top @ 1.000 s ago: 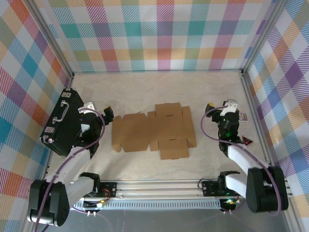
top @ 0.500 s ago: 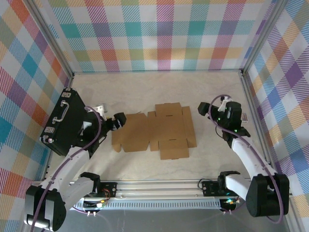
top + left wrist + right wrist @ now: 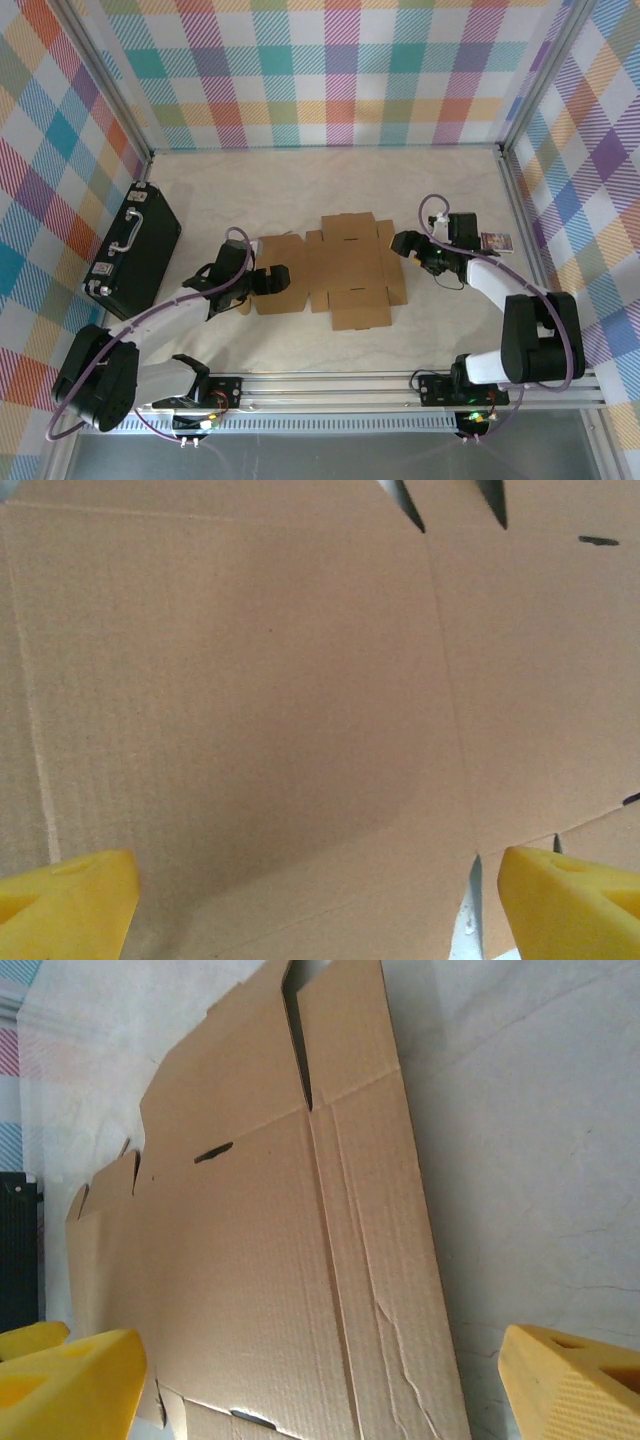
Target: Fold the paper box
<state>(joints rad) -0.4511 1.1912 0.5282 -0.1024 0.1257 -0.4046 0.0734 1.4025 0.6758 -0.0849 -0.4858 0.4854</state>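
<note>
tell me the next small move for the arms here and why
Probably ease the right fingers down to the paper box's right edge flap and pinch it. The box lies flat and unfolded, and the left fingers and right fingers hang open at its ends, holding nothing.

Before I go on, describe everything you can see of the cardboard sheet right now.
The paper box is a plain brown, unprinted corrugated cardboard sheet, die-cut with flaps, slits and score lines. It lies flat and unfolded on the table, mid-table, long side running left to right. The surface near its right edge looks slightly cracked. The open left gripper is low over its left panel, and the open right gripper straddles its right edge; whether either touches it cannot be told.
</note>
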